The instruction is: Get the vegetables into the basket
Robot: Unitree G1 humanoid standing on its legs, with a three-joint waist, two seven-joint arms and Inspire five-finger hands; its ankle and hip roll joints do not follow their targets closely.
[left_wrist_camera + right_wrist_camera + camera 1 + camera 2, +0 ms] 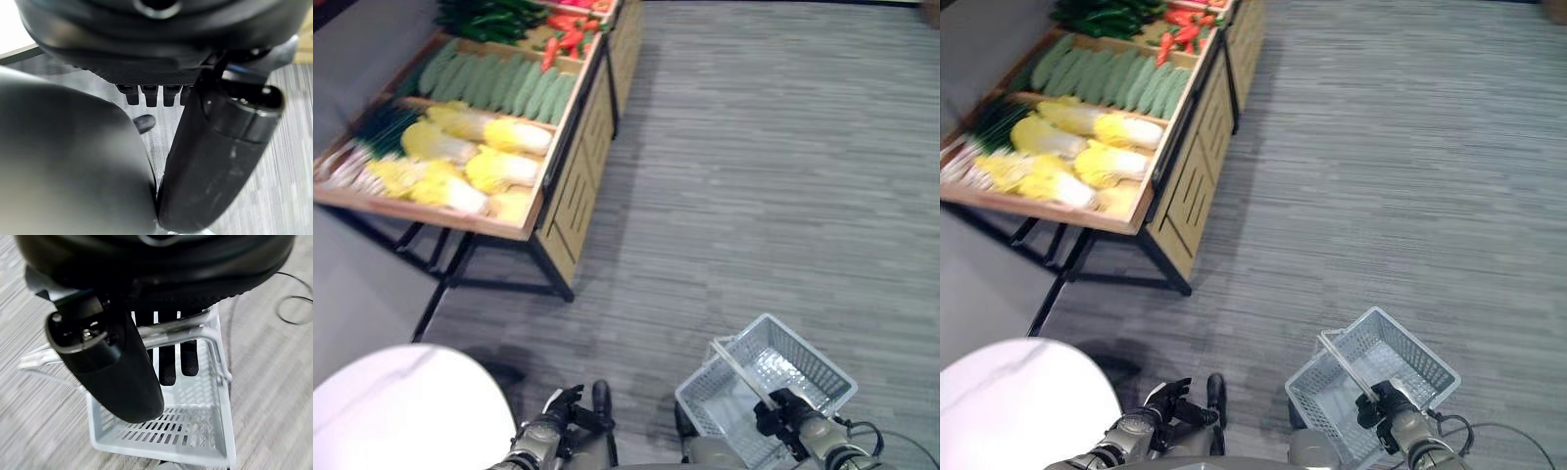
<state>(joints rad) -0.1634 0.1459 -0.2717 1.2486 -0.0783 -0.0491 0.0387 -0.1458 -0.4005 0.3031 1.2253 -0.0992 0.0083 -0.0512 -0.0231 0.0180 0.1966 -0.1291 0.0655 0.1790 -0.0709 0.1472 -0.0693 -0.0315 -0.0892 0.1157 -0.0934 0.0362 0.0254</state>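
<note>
The right hand [127, 377] is clenched around the handle of one white plastic lattice basket [803, 364], carried empty above the grey striped floor [754, 176]. The right wrist view shows the fingers [168, 362] hooked under that handle. The left hand [570, 403] hangs low, fingers relaxed. The vegetables, namely yellow-green cabbages [475, 157], green cucumbers [499, 83] and red peppers [566, 34], lie on one wooden display stand [563, 196], well apart from the basket.

1. We see two silver-grey forearms ending in dark hands: the left hand [570, 406] and the right hand [781, 412]
2. Each hand is matt black, with a thick rounded thumb and blunt, square-tipped fingers [149, 94] in a row
</note>
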